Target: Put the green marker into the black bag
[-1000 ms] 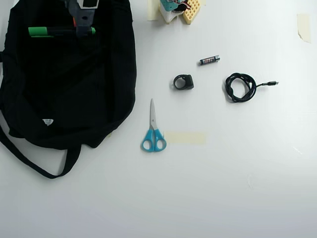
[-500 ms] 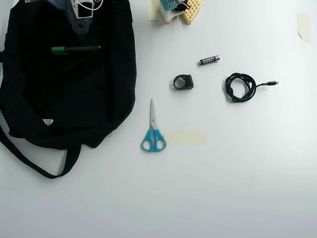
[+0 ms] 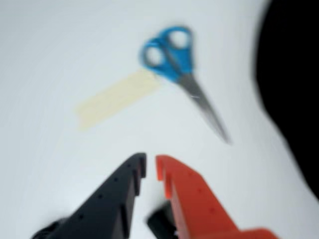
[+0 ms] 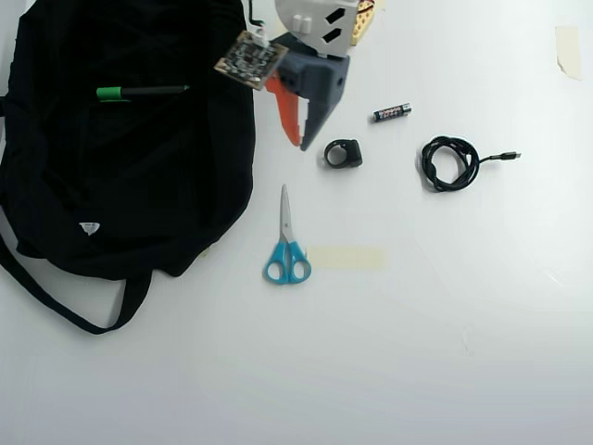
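Observation:
The green marker (image 4: 139, 92) lies flat on the upper part of the black bag (image 4: 120, 176) in the overhead view, its green end pointing left. My gripper (image 4: 301, 145) hangs over the white table just right of the bag and holds nothing. Its orange and dark fingers stand almost together, with only a thin slit between them, as the wrist view shows for the gripper (image 3: 150, 166). In the wrist view the bag (image 3: 294, 74) fills the right edge, and the marker is out of view there.
Blue-handled scissors (image 4: 285, 246) (image 3: 184, 69) lie beside a strip of tape (image 4: 346, 258) (image 3: 117, 97). A small black ring-shaped part (image 4: 343, 153), a battery (image 4: 392, 112) and a coiled black cable (image 4: 449, 162) lie right of the gripper. The arm's base (image 4: 338, 19) stands at the top edge.
The gripper let go of the marker, which came to rest on the bag. It then swung right, off the bag, and now hangs over the table near the ring-shaped part.

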`<state>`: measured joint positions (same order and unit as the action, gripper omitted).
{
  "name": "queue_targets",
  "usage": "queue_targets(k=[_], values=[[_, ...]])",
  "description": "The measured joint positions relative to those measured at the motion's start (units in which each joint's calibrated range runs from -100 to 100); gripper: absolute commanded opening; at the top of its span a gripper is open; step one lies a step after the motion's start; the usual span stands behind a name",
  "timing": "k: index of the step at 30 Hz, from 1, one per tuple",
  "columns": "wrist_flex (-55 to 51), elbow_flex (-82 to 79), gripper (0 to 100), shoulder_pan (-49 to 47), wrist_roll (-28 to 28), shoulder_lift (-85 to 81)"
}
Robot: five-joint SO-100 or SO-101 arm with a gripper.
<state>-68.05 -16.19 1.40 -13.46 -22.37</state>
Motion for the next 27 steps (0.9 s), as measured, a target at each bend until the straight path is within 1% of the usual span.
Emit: queue_targets(k=[1,2,4,8,11,19,22,27], values=[[1.8,-0.4,2,-1.0,0.0,0.0],[6.0,-2.6,2,-3.2,0.0,-0.3],[9.0,-4.4,2,-5.1,0.0,-1.0],[18.9,-14.9,2,-7.5,0.0,-7.1],[23.2,-23.3,2,-8.7,0.0,-12.8],[24.7,-43.7,2,-9.1,0.0,-30.5],[24.7,-50.9,2,-11.5,0.0,-37.1],[25.2,-58.0,2,-12.2,0.0,-44.0]])
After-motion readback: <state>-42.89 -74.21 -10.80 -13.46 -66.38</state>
